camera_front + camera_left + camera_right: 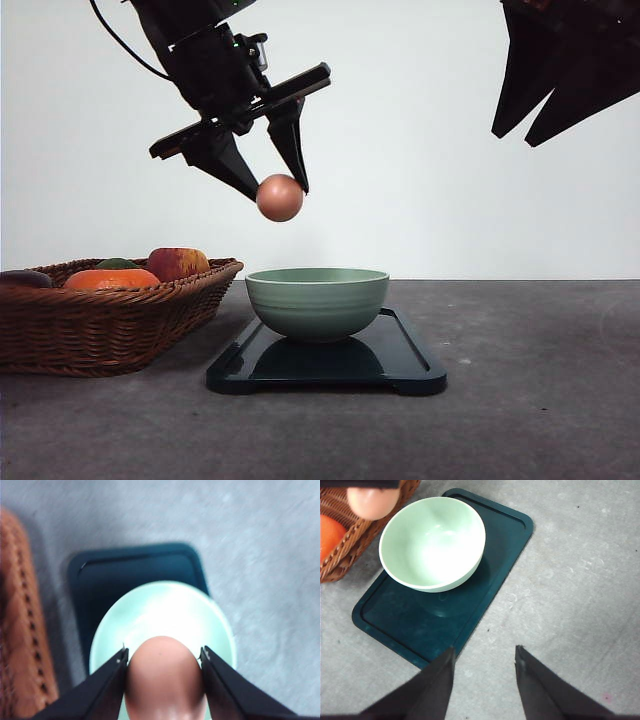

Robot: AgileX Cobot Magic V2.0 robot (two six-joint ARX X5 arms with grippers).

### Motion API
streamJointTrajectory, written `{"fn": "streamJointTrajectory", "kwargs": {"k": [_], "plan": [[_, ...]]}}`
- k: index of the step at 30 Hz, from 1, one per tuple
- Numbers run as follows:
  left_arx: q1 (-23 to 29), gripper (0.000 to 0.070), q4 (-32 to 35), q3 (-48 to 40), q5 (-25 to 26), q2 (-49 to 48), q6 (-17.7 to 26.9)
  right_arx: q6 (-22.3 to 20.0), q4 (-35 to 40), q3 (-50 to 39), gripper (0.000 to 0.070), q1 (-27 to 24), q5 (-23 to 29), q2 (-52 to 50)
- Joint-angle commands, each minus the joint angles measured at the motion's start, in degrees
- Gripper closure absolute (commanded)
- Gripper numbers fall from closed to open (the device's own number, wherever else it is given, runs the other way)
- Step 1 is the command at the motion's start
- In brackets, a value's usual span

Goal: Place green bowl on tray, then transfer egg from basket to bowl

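One egg (280,197) is held high above the table, pinched at its sides between the tips of the left gripper (281,192), a little to the basket side of the green bowl (317,301). The bowl is seated on the tray (410,362), toward the end nearer the basket (120,320), in which an apple (177,263) and an orange fruit (110,279) are left.

In the left wrist view the egg is framed between both fingers, with the bowl's pale interior directly behind it. The right gripper (484,666) is raised off to the side with its jaws apart and nothing between them.

A release from this height is judged risky: the egg could be bounced out of the bowl or cracked against the ceramic. Because the grip is taken only at the fingertips on a smooth, rounded surface, an early slip is also possible, and the rim or tray could be struck instead.

No brand, label or writing can be read anywhere.
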Motion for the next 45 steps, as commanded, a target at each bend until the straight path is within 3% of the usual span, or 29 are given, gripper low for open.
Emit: {"fn": "streamJointTrajectory", "kwargs": {"k": [1,45], "plan": [[-0.3,0.0512,0.9,1.2,0.3,0.6,-1.0,0.2,0.2,0.6,0.0462,0.3,0.0,0.5],[-2.6,0.0512,8.3,1.8,0.0,15.5,-0.1,0.2,0.2,0.6,0.0462,0.3,0.2,0.5]]}}
